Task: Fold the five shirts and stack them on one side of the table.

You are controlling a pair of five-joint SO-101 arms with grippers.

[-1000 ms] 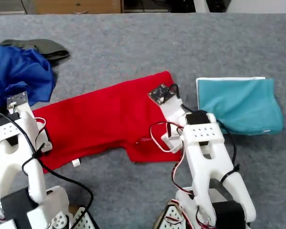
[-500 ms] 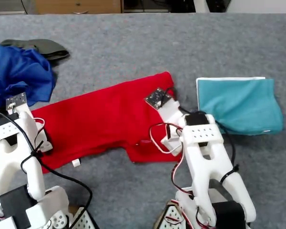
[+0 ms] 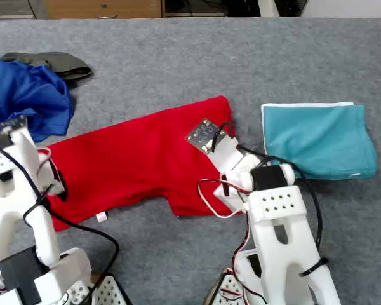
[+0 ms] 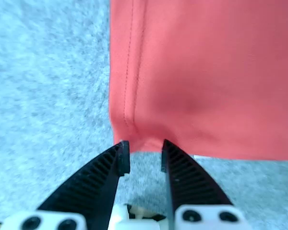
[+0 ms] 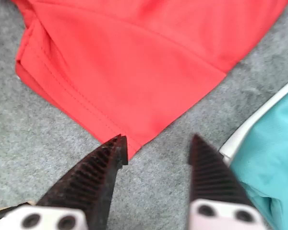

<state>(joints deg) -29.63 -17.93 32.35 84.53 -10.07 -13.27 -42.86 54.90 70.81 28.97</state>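
High view, upper left: blue shirt (image 3: 25, 101) cut off by left edge; olive shirt (image 3: 57, 62) partly tucked behind it; red shirt (image 3: 133, 159) left end partly under left arm (image 3: 13, 210), lower right hem under right arm (image 3: 279, 210); both arm bases cut by bottom edge

Surface: grey felt-covered table (image 3: 178, 57)
Middle: flat red cloth shirt (image 3: 140, 159)
Near it, not touching: folded rectangular teal shirt (image 3: 317, 140)
Opposite side: crumpled blue fabric shirt (image 3: 22, 95), dark olive-green garment (image 3: 57, 63) just beside it

Left gripper (image 4: 141, 154) points down, jaws only narrowly parted; right gripper (image 5: 156, 149) angles downward too, jaws spread wide.
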